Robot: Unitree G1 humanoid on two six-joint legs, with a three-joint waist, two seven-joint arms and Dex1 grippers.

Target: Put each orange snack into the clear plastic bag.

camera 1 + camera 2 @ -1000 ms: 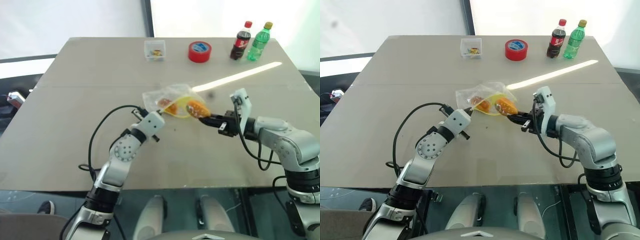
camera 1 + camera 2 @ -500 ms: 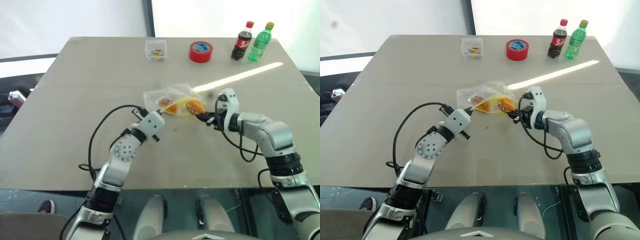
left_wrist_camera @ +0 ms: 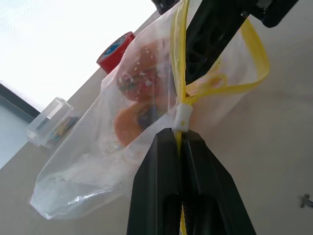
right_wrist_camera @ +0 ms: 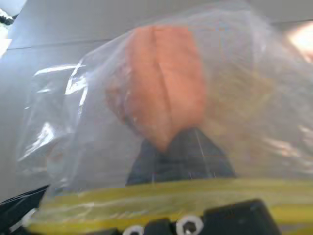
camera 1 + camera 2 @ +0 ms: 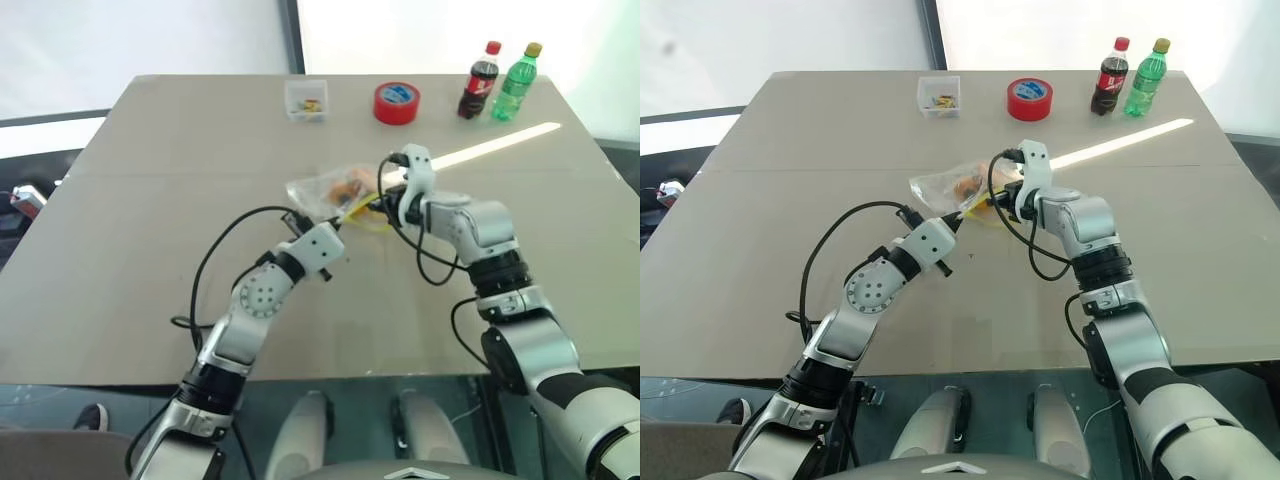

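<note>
The clear plastic bag hangs above the table's middle, with my left gripper shut on its yellow seal strip. Two orange snacks show through the film, inside the bag. My right gripper reaches into the bag's open mouth from the right side. In the right wrist view one orange snack sits right at that gripper's tip, behind crinkled plastic; whether it is gripped is unclear.
At the table's far edge stand a small clear box, a red tape roll, a cola bottle and a green bottle. A cable loops from my left arm over the table.
My right arm has swung forward and to the left, carrying its orange snack deeper into the bag's open mouth. The left gripper has kept its hold on the strip.
</note>
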